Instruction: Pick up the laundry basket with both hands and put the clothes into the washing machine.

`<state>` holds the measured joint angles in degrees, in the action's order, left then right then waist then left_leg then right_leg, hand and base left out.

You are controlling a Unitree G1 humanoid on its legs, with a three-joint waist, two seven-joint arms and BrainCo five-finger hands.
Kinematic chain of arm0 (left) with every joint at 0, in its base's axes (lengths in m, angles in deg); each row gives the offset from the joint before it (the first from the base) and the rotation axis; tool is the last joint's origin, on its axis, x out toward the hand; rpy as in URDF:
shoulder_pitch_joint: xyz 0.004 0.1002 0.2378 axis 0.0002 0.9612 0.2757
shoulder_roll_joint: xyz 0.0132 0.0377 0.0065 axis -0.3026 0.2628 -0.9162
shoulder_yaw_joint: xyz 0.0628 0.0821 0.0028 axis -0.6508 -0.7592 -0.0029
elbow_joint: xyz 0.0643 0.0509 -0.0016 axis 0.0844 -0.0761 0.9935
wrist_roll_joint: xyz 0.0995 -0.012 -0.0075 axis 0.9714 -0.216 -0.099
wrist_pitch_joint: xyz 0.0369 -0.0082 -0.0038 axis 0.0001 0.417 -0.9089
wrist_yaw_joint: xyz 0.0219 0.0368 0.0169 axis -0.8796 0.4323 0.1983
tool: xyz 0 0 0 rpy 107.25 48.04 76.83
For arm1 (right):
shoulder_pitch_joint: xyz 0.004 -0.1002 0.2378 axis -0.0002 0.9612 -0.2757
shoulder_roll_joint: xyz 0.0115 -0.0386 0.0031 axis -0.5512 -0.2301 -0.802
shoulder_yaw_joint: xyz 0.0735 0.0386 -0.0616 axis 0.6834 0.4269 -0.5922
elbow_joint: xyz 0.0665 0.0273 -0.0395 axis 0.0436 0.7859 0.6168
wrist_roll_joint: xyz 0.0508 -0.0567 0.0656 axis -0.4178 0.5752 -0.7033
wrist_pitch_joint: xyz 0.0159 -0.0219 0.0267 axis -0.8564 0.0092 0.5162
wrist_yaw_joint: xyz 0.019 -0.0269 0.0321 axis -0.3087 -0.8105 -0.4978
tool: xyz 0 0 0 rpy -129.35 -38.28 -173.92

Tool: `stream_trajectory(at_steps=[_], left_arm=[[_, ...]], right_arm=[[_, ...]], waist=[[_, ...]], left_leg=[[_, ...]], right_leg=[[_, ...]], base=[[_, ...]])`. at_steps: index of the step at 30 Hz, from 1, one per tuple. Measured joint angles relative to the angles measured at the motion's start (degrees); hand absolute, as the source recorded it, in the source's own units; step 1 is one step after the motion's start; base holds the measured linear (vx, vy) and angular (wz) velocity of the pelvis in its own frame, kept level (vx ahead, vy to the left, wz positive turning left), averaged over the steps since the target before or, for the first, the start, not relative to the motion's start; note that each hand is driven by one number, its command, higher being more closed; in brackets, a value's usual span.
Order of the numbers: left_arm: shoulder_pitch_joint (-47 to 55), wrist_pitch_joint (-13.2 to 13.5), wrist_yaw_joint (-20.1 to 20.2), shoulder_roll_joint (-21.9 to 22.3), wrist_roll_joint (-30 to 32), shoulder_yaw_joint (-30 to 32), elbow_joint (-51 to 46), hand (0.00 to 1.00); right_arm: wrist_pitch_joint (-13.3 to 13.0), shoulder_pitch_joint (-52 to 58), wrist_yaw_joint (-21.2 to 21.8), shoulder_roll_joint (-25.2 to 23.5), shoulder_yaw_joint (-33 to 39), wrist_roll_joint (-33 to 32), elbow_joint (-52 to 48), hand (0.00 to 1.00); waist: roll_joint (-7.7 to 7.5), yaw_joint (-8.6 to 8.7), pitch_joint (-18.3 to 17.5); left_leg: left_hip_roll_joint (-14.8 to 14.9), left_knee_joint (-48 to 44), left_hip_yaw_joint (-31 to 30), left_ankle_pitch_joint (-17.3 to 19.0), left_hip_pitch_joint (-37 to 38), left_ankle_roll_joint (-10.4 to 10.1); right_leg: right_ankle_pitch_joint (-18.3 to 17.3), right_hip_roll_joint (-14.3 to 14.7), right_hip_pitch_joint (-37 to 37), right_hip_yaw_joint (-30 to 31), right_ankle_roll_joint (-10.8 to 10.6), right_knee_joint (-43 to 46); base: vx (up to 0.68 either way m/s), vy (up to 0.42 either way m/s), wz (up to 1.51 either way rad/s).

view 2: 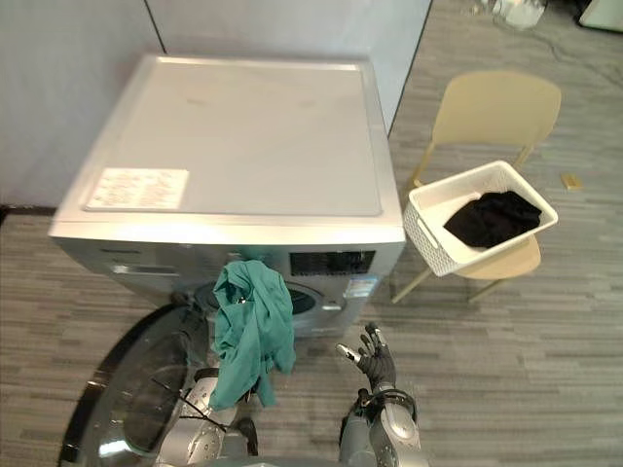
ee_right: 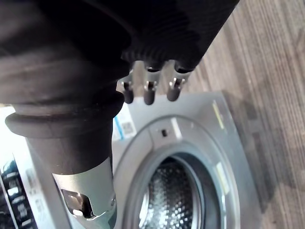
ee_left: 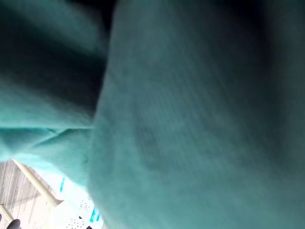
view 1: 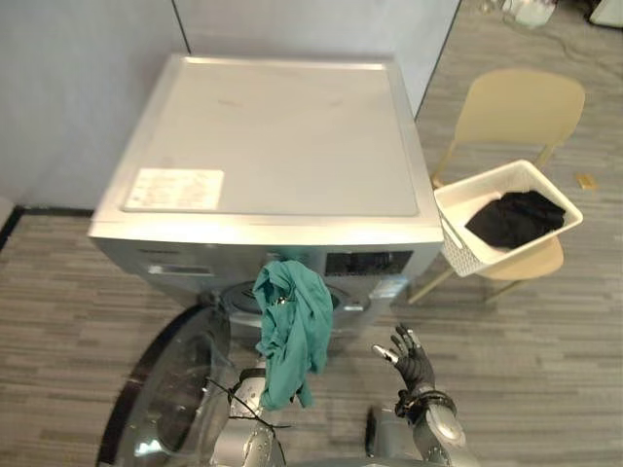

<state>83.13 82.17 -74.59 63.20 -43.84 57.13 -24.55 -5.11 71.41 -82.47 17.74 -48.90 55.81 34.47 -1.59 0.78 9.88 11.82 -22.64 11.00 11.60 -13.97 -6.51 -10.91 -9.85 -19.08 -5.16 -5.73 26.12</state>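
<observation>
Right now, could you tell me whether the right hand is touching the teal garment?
Apart. The left eye view shows floor between the right hand and the hanging teal garment.

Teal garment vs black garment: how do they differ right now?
Place: the teal garment hangs in front of the washing machine; the black garment lies in the white basket on the chair. Pose: the teal garment droops long, the black garment sits bunched low. Both are crumpled cloth.

The grey plank floor (view 1: 545, 331) carries the silver washing machine (view 1: 282, 136) and, just beside it, a beige chair (view 1: 521, 107); on the chair's seat rests the white laundry basket (view 1: 459, 251) holding dark clothes (view 1: 516, 216)
</observation>
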Motion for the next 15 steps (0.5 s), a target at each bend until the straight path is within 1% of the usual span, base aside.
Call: stream_trajectory(at_steps=[1,2,4,5,6,7,8,9,12,13,14,15], left_arm=[[-1.4,-0.1,-0.6,1.3,0.0,0.4,0.0,1.00],[-3.7,0.0,-1.0,3.1,0.0,0.7,0.0,1.00],[-5.6,0.0,-1.9,3.0,0.0,0.7,0.1,1.00],[-7.5,0.0,-2.6,3.1,-0.1,0.7,0.2,1.00],[-9.1,0.0,-3.4,3.1,-0.1,0.7,0.4,1.00],[-11.2,0.0,-4.1,3.1,-0.5,1.4,1.1,1.00],[-12.9,0.0,-5.2,3.0,-1.0,2.3,2.0,1.00],[-13.6,0.0,-5.8,3.0,-1.1,2.6,2.7,1.00],[-19.1,0.0,-9.6,3.0,-1.1,6.0,7.2,1.00],[-21.7,0.0,-11.1,3.2,-1.3,8.2,8.7,1.00],[-23.2,0.0,-12.0,3.2,-1.4,9.4,9.3,1.00],[-26.7,0.1,-13.6,2.9,-1.7,12.0,11.1,1.00]], right_arm=[[-0.2,-0.6,0.1,0.8,0.0,0.0,-2.1,0.00],[-0.2,-1.2,0.1,2.7,0.0,-0.1,-3.5,0.00],[-0.1,-1.4,0.0,3.5,-0.1,-0.1,-4.9,0.00],[-0.1,-1.4,-0.6,3.8,-0.1,-0.1,-6.8,0.00],[-0.2,-1.4,-1.1,3.9,0.0,-0.1,-8.3,0.00],[-0.3,-1.4,-1.5,3.9,0.0,-0.3,-10.3,0.00],[-0.3,-1.4,-2.1,3.9,0.1,-0.5,-11.8,0.00],[-0.4,-1.4,-2.2,3.9,0.2,-0.5,-12.1,0.00],[-0.4,-1.4,-3.8,3.6,0.7,-0.5,-13.4,0.00],[-0.4,-1.4,-4.2,3.3,0.8,-0.5,-13.9,0.00],[-0.4,-1.4,-4.5,3.1,0.8,-0.6,-14.2,0.00],[-0.4,-1.5,-4.8,2.5,1.1,-0.6,-14.9,0.00]], waist=[[1.68,0.01,2.8],[2.14,0.21,5.3],[1.94,0.31,6.7],[1.20,0.23,7.8],[0.77,0.23,8.4],[0.25,0.26,9.1],[0.22,0.33,9.1],[0.17,0.36,9.2],[-0.49,0.54,10.3],[-0.86,0.52,10.6],[-0.94,0.54,10.9],[-1.08,0.48,11.7]], left_leg=[[1.4,-4.0,-1.1,0.5,-3.1,-0.2],[2.5,-8.4,-1.9,0.5,-7.8,-0.1],[3.1,-11.3,-2.8,0.8,-11.0,-0.2],[3.6,-13.5,-3.1,1.8,-13.5,-0.4],[4.4,-15.0,-3.1,3.1,-15.4,-1.1],[5.2,-17.7,-3.5,3.9,-18.5,-1.0],[5.9,-20.3,-4.4,4.6,-21.9,-1.2],[6.3,-21.4,-4.6,5.1,-23.2,-1.3],[6.9,-24.9,-4.7,5.7,-28.0,-1.3],[7.2,-26.4,-4.9,5.9,-30.1,-1.3],[7.3,-27.1,-5.2,6.0,-31.3,-1.3],[7.8,-28.7,-5.6,6.4,-33.3,-1.5]], right_leg=[[-0.5,1.1,-1.0,-1.2,0.2,1.2],[-2.1,1.2,-5.4,-2.0,1.4,6.3],[-3.7,1.1,-8.4,-2.6,2.2,10.3],[-5.5,1.1,-11.3,-2.7,2.9,13.9],[-6.6,1.2,-13.7,-2.8,3.2,16.6],[-7.8,1.2,-16.6,-2.8,3.2,19.4],[-8.8,1.7,-19.5,-2.9,3.2,21.5],[-9.0,1.8,-20.7,-2.9,3.0,22.3],[-9.1,1.9,-25.5,-2.2,3.0,25.2],[-9.0,2.1,-27.4,-1.9,3.0,26.1],[-9.0,2.1,-28.4,-1.9,3.1,26.6],[-8.7,2.5,-30.0,-1.9,3.6,27.4]], base=[[-0.17,-0.308,0.22],[-0.19,-0.238,0.28],[-0.18,-0.173,0.26],[-0.16,-0.140,0.21],[-0.19,-0.162,0.18],[-0.19,-0.149,0.06],[-0.21,-0.140,-0.01],[-0.16,-0.084,-0.09],[-0.08,-0.018,-0.08],[-0.05,0.007,-0.08],[-0.04,0.016,-0.09],[-0.03,0.014,-0.14]])
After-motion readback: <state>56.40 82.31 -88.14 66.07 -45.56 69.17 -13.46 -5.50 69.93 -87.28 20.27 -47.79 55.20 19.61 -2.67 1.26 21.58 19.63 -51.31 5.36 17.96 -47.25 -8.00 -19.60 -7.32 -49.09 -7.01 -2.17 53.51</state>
